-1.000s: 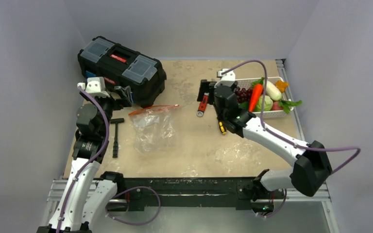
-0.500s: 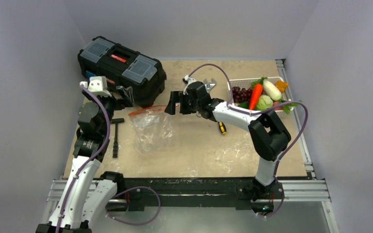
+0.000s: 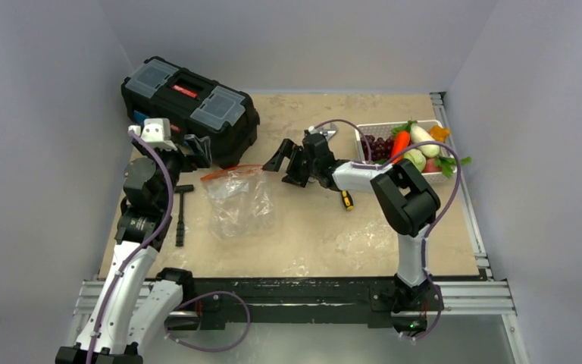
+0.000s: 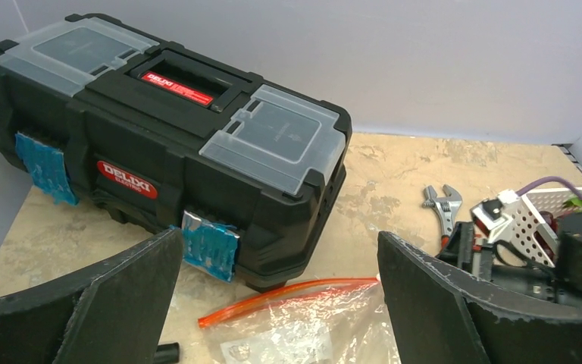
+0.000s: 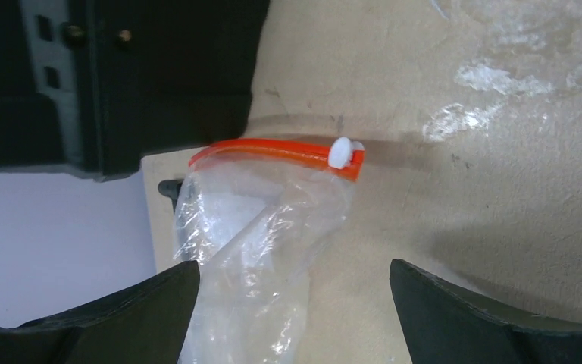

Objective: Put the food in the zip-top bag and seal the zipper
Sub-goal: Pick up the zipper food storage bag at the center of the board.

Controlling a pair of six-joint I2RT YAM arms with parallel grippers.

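A black toolbox (image 3: 189,98) is sitting at the far left of the bench (image 3: 311,235). A red badge on its front is reading "DELIXI" in white. A red strip on its handle is carrying print too small to read.

My left fingers (image 3: 199,149) are hovering just in front of the toolbox. They are spread wide, holding nothing and touching nothing. A small black tool (image 3: 180,216) is lying on the bench near my left arm.

The zip-top bag (image 3: 239,201) is lying flat, clear and crinkled, just on the near side of my left fingers. Its zipper (image 3: 231,171) is running along the far edge, on the toolbox side. In my left wrist view, the red-orange strip is showing low down between my two fingers, apart from both.

My right fingers (image 3: 286,165) are reaching in from the right, also wide open and empty. They are pointing at the right end of the zipper, close to it but not touching. My right wrist view is showing a white slider (image 5: 340,152) at one end of the strip.

A wrench (image 4: 443,208) is lying just beyond my right arm. A yellow-black screwdriver (image 3: 346,199) is lying just on its near side.

At the far right, the food is sitting in a white slotted basket (image 3: 383,126), well apart from the bag. It is holding an orange carrot (image 3: 400,142), purple grapes (image 3: 379,145), a white radish (image 3: 427,140) and a green cabbage (image 3: 415,159).
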